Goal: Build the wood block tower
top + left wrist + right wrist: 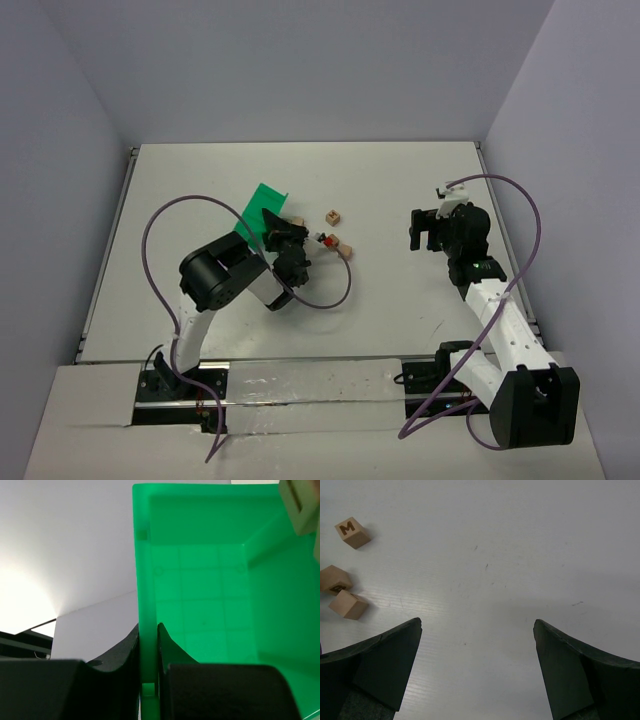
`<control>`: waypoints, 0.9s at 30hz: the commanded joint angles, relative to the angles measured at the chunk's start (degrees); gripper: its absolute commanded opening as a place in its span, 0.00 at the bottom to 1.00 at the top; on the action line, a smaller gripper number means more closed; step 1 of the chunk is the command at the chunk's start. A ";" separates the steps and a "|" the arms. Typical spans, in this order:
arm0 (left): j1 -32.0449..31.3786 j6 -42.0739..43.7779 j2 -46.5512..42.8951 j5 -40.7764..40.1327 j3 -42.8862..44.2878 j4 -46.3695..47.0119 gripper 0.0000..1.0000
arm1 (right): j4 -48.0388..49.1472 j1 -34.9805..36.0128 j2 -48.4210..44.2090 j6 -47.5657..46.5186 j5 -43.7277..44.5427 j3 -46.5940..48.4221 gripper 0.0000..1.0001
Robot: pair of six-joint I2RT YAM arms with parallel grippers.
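My left gripper [148, 630] is shut on the side wall of the green bin [148, 580]. In the top view the bin [262, 205] is lifted and tipped on the table's left half. One wood block [300, 505] shows at the bin's top right edge. Loose wood blocks lie just right of the bin: one alone [333, 215] and two touching nearer me [345, 248]. The right wrist view shows a block marked M [353, 532] and two touching blocks [349, 604] at its left. My right gripper [477, 625] hangs open over bare table, right of the blocks. No tower is in view.
White table [400, 180] with grey walls on three sides. The left arm's purple cable [165, 215] loops over the table beside the bin. The right arm [500, 320] stretches along the right edge.
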 commanded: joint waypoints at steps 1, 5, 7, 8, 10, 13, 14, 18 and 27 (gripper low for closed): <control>-1.45 15.13 2.38 0.58 2.44 26.22 0.00 | 0.90 0.24 -0.58 -0.80 0.17 2.16 1.00; 1.98 15.37 -0.78 0.46 0.53 26.14 0.00 | 1.51 0.18 0.23 -0.80 0.23 2.15 1.00; 3.25 15.49 -1.82 0.43 -0.48 26.14 0.00 | 1.14 0.18 1.92 0.13 0.15 2.84 1.00; 3.96 15.51 -2.53 0.32 -1.07 26.14 0.00 | 0.97 0.24 2.38 0.42 0.11 3.32 1.00; 4.65 15.57 -3.30 0.02 -1.59 26.05 0.00 | 0.84 0.24 2.94 0.67 0.35 3.28 1.00; 5.49 15.95 -3.98 -0.07 -1.81 26.14 0.00 | 0.73 0.24 2.88 0.50 0.64 2.90 1.00; 6.19 16.10 -4.27 -0.10 -1.75 26.14 0.00 | 0.58 0.24 2.80 0.47 0.67 2.78 1.00; 8.97 16.25 -5.43 0.13 -0.95 26.14 0.00 | 0.25 0.18 2.71 0.41 0.44 2.51 1.00; 15.95 -12.06 -15.81 -2.80 11.94 -5.97 0.00 | -0.79 0.24 5.02 0.68 0.52 3.38 1.00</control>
